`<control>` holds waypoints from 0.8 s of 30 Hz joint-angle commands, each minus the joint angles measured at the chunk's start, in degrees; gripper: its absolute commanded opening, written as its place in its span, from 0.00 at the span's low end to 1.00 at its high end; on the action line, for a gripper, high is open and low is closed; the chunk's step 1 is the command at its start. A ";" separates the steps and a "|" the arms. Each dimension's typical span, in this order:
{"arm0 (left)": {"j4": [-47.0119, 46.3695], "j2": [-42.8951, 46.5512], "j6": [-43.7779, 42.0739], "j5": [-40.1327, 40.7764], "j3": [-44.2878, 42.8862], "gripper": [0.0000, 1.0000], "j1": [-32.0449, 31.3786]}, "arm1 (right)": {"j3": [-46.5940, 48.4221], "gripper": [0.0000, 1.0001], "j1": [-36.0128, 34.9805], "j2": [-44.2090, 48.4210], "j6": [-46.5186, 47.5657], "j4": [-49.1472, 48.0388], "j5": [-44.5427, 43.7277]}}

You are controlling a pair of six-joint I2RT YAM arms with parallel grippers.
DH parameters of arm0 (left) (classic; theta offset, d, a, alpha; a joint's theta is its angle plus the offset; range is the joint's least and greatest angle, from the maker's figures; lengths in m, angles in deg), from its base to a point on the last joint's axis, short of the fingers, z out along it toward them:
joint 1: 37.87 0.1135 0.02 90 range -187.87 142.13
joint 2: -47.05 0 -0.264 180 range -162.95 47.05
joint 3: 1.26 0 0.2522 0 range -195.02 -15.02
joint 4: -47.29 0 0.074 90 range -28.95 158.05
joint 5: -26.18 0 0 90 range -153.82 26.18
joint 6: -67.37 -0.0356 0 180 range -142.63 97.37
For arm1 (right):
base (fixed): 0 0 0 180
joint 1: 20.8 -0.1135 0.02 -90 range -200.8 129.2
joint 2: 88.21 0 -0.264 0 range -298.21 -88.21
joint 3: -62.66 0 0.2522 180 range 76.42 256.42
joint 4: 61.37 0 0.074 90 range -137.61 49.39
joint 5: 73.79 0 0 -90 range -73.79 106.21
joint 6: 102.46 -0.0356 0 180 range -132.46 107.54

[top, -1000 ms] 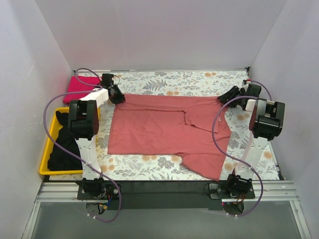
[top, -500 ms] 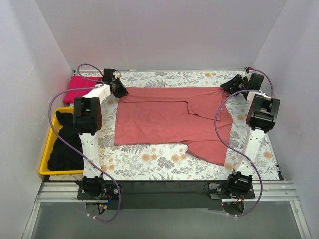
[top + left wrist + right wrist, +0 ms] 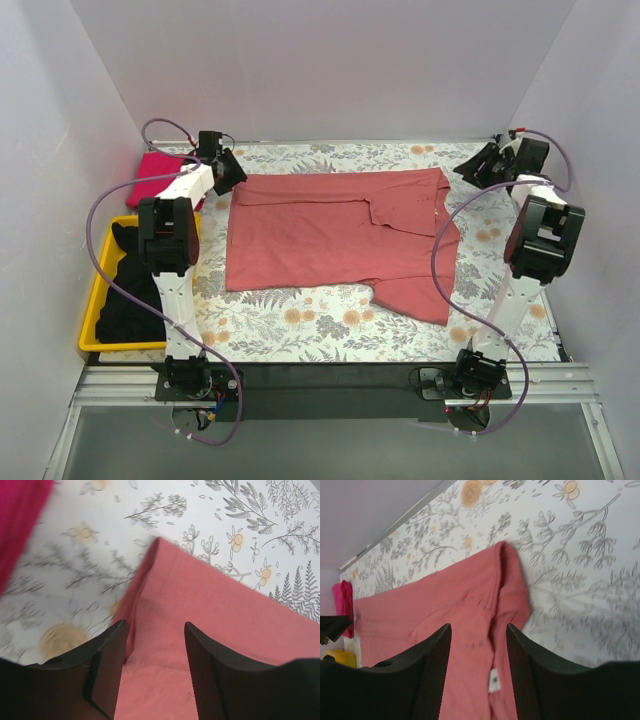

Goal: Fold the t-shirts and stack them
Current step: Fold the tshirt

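Observation:
A dusty salmon-red t-shirt lies spread flat on the flowered table, one sleeve folded in at its right side and a lower right flap reaching toward me. My left gripper hovers open at the shirt's far left corner. In the left wrist view its fingers stand apart over the cloth, gripping nothing. My right gripper is open just past the far right corner, with the shirt and its white label below the gap. A folded magenta-pink t-shirt lies at the far left.
A yellow bin holding black t-shirts stands along the left edge, near the left arm. White walls close in the table on three sides. Flowered table surface shows between the shirt and the arm bases.
Both grippers carried the shirt's far corners toward the back wall, stretching it flat. They have since opened, let the cloth drop and drawn slightly outward.

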 commanded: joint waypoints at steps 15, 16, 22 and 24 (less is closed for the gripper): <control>7.58 51.18 2.06 9.91 45.19 0.58 -6.88 | -36.89 0.58 -11.38 50.57 11.82 28.33 -29.42; 8.28 55.20 2.42 10.09 49.22 0.60 -7.14 | -38.39 0.58 -11.56 51.81 11.91 28.68 -29.70; 14.08 64.29 6.89 13.25 58.65 0.62 -9.08 | -46.65 0.58 -12.80 59.03 13.23 29.83 -29.97; 15.41 65.35 8.48 16.15 59.63 0.63 -11.53 | -48.58 0.59 -13.32 59.99 13.31 29.74 -29.18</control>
